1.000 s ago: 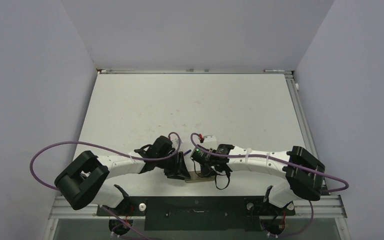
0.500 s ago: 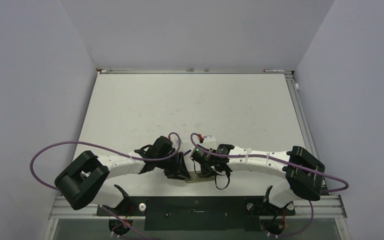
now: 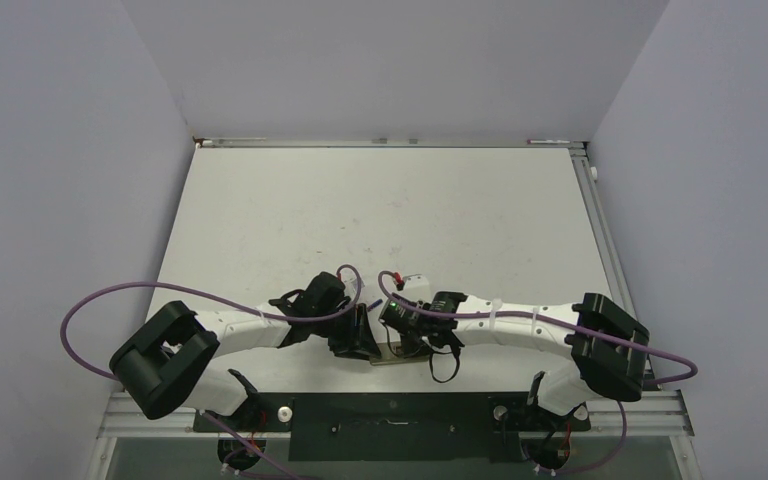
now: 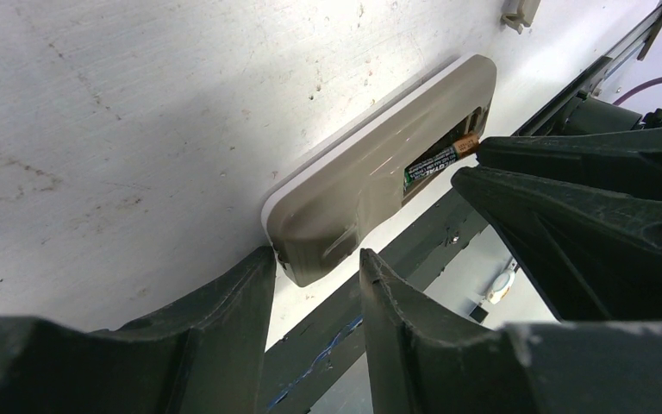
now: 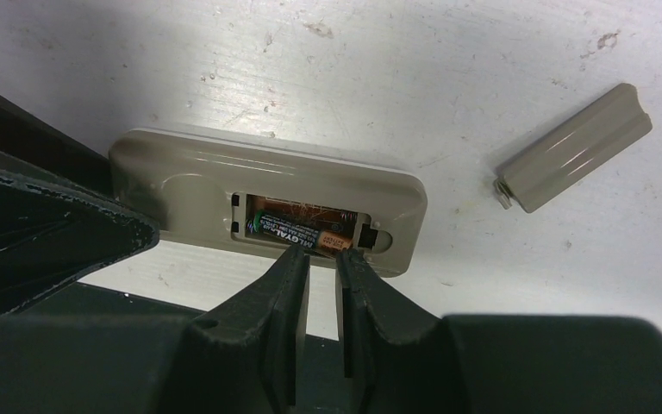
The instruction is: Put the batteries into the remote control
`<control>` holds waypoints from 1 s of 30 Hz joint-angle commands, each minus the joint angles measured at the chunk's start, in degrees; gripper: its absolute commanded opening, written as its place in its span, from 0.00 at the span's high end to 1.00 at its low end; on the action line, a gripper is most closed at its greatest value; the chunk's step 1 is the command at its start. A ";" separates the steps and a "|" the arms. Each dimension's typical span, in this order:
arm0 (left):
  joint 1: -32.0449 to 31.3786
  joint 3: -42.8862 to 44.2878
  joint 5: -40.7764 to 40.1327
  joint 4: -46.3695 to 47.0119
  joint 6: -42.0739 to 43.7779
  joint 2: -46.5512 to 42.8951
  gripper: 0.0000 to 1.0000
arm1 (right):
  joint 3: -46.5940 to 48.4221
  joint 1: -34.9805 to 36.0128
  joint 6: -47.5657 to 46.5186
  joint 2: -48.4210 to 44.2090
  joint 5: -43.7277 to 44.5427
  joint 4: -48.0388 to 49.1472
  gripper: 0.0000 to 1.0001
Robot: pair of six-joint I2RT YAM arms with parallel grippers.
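Note:
The remote control (image 5: 190, 185) lies back-up at the table's near edge, its battery recess open. One battery (image 5: 306, 233), dark with a brownish-gold end, lies in the recess and also shows in the left wrist view (image 4: 431, 166). My right gripper (image 5: 321, 254) is nearly shut, with a thin empty slit between its fingers. Its tips rest on the battery at the recess's near rim. My left gripper (image 4: 315, 259) is shut on the end of the remote (image 4: 379, 172), one finger on each side. From above, both grippers meet over the remote (image 3: 392, 353).
The loose grey-beige battery cover (image 5: 573, 147) lies on the table to the right of the remote. The dark metal rail of the table's near edge (image 4: 414, 250) runs just past the remote. Purple cables (image 3: 110, 300) loop beside both arms.
The right gripper's fingers have drawn closer together and its wrist has edged slightly left. The left gripper and the remote have not moved.

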 commanded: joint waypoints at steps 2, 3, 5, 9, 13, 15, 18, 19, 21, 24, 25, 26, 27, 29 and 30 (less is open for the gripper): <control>-0.21 0.17 0.20 2.60 -0.19 0.18 0.63 | -0.11 0.97 -0.09 0.45 -1.14 1.78 0.81; -0.22 0.17 0.20 2.57 -0.15 0.12 0.63 | -0.03 0.98 -0.09 0.61 -1.24 1.83 0.81; -0.22 0.17 0.20 2.60 -0.14 0.10 0.63 | 0.15 1.09 -0.16 0.98 -1.33 1.97 0.81; -0.18 0.09 0.28 2.53 -0.16 -0.19 0.63 | 0.46 1.32 -0.16 1.98 -1.42 1.86 0.81; -0.17 0.00 0.31 2.57 -0.16 -0.34 0.63 | 1.08 1.36 -0.24 2.59 -1.27 1.74 0.81; -0.22 0.00 0.38 2.59 -0.06 -0.38 0.63 | 1.90 1.36 -0.27 3.07 -0.76 1.18 0.81; -0.18 -0.13 0.50 2.55 0.02 -0.47 0.63 | 3.23 1.37 -0.26 4.33 0.09 -0.25 0.81; -0.18 -0.10 0.47 2.52 0.06 -0.56 0.63 | 3.65 1.37 -0.33 4.76 0.33 -0.76 0.81; -0.15 -0.24 0.55 2.63 0.07 -0.76 0.63 | 4.18 1.37 -0.34 5.28 0.75 -1.71 0.81; -0.17 -0.44 0.55 2.67 0.13 -1.01 0.63 | 4.26 1.37 -0.33 5.85 0.54 -2.23 0.81; -0.22 -0.51 0.55 2.64 0.15 -1.15 0.63 | 4.25 1.37 -0.35 6.09 0.36 -2.28 0.80; -0.20 -0.53 0.70 2.62 0.15 -1.19 0.63 | 4.24 1.35 -0.33 6.27 0.13 -2.31 0.80; -0.22 -0.49 0.77 2.62 0.27 -1.25 0.63 | 4.24 1.37 -0.42 6.55 -0.08 -2.29 0.80; -0.23 -0.37 0.81 2.58 0.61 -1.41 0.63 | 4.51 1.33 -0.82 7.22 -0.77 -2.32 0.80; -0.17 -0.24 0.94 2.51 0.76 -1.41 0.63 | 4.81 1.29 -1.14 7.62 -0.89 -2.56 0.80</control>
